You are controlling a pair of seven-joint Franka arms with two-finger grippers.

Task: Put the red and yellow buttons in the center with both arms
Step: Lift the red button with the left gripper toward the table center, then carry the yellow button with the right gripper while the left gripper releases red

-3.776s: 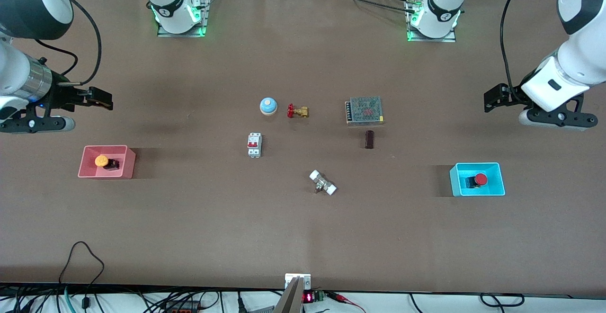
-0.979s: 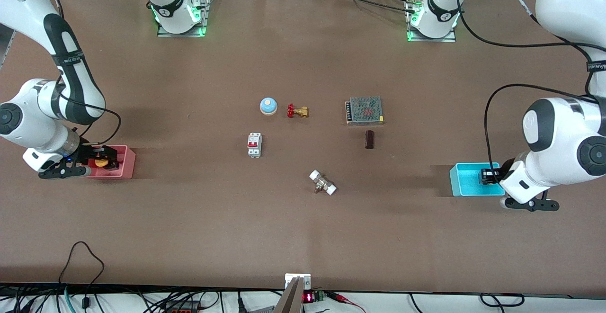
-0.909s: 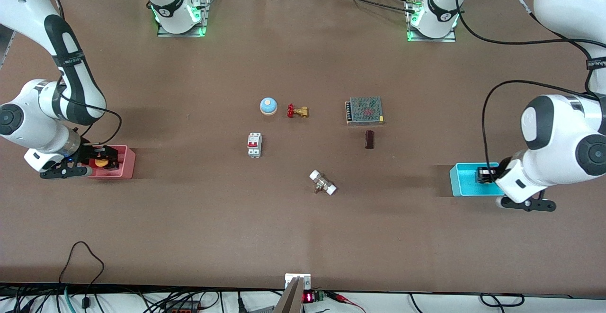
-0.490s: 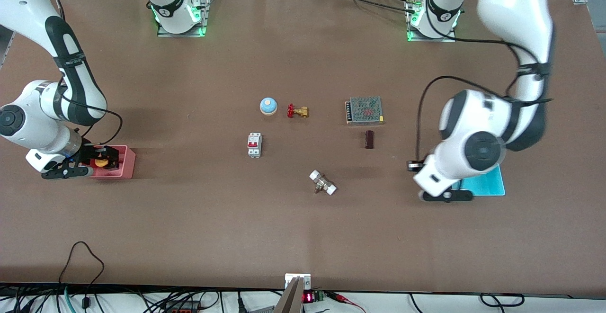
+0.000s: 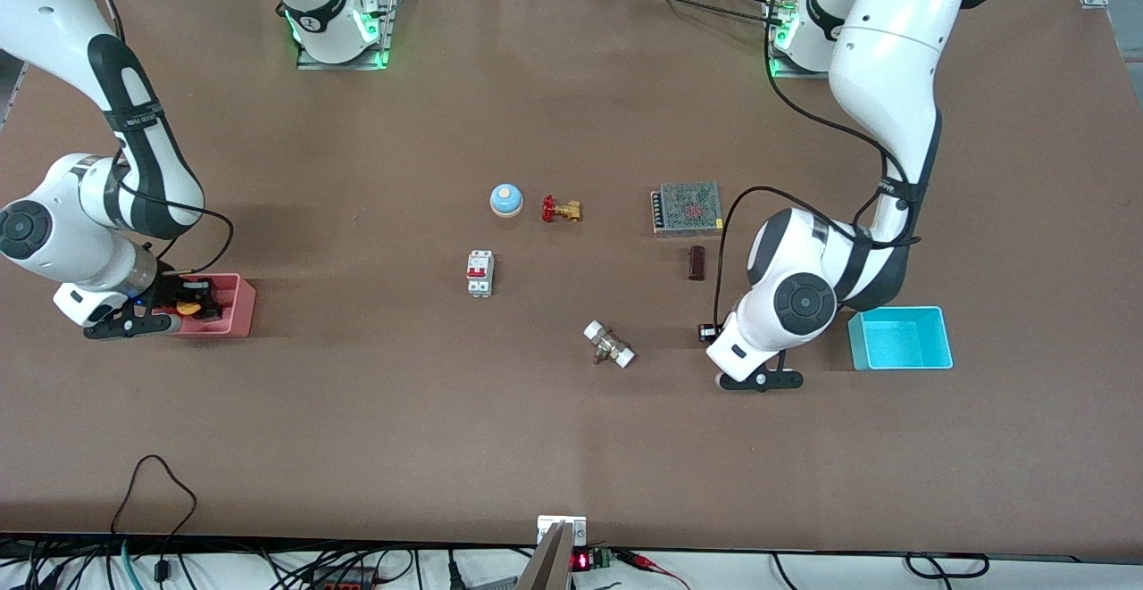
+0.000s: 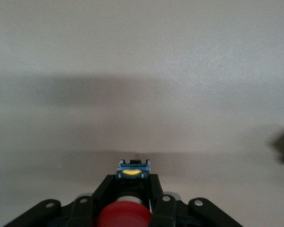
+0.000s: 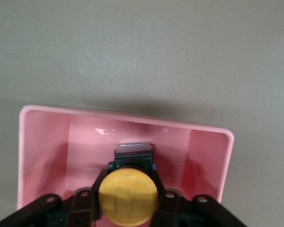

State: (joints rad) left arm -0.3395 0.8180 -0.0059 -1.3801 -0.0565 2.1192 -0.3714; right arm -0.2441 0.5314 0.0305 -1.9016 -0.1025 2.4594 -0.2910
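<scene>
Left gripper: jaws clenched on the red button, cap toward the wrist camera, black body between the fingers. A blue and yellow end piece shows at the body's tip. In the front view this gripper hangs over bare table, between the cyan bin and the white-capped fitting, and the button itself is hidden under the wrist. The cyan bin holds nothing visible.

Right gripper: jaws clenched on the yellow button, gripped by its black body. The button is inside the pink bin, over its floor; whether it touches the floor cannot be told. In the front view the gripper sits over the pink bin, with the yellow cap showing between the fingers.

Other items, placed from the white-capped fitting: a white breaker with red switches lies farther from the front camera, toward the right arm's end. A blue bell and a brass valve with a red handwheel sit side by side, farther still. A dark brown cylinder and a mesh-topped metal box lie toward the left arm's end.

Writing: a dark band on the right arm carries lettering, too small to read. No other legible labels.
</scene>
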